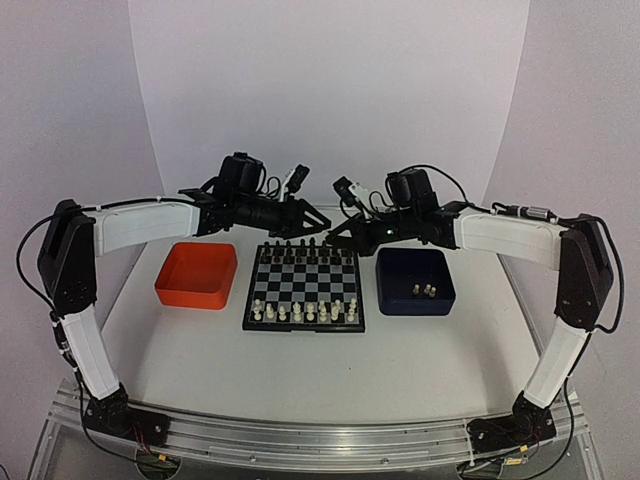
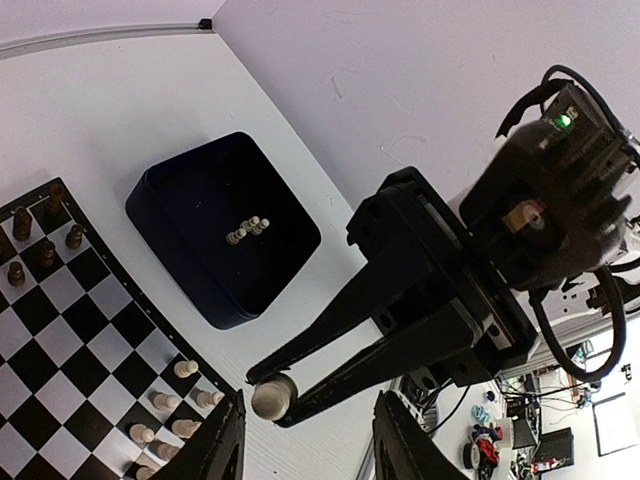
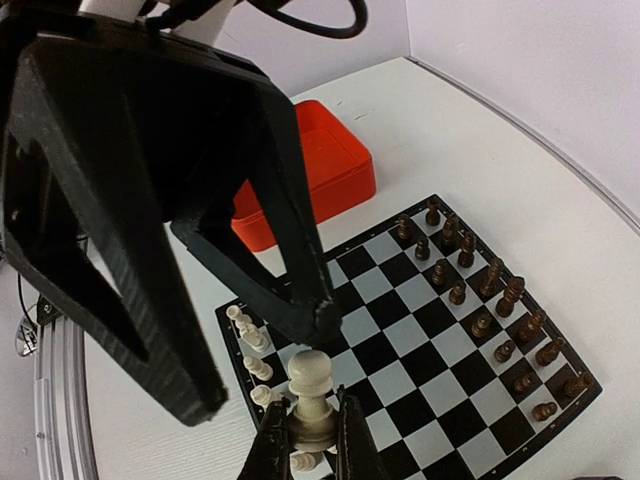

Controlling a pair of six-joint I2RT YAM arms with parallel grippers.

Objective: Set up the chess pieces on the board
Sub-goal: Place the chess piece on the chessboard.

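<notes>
We saw a chess piece (image 3: 311, 400) that looked like smooth cream plastic with a soft sheen, while the dark chessmen (image 3: 480, 290) had a brownish, wood-like look. The board (image 1: 304, 285) appeared smooth with a slight gloss. The orange tray (image 1: 190, 297) looked like shiny plastic and the dark blue tray (image 1: 400, 270) matt. The table (image 1: 400, 360) was matt white, the arm covers (image 1: 150, 225) glossy white plastic, and we took the rail (image 1: 320, 435) for brushed metal
</notes>
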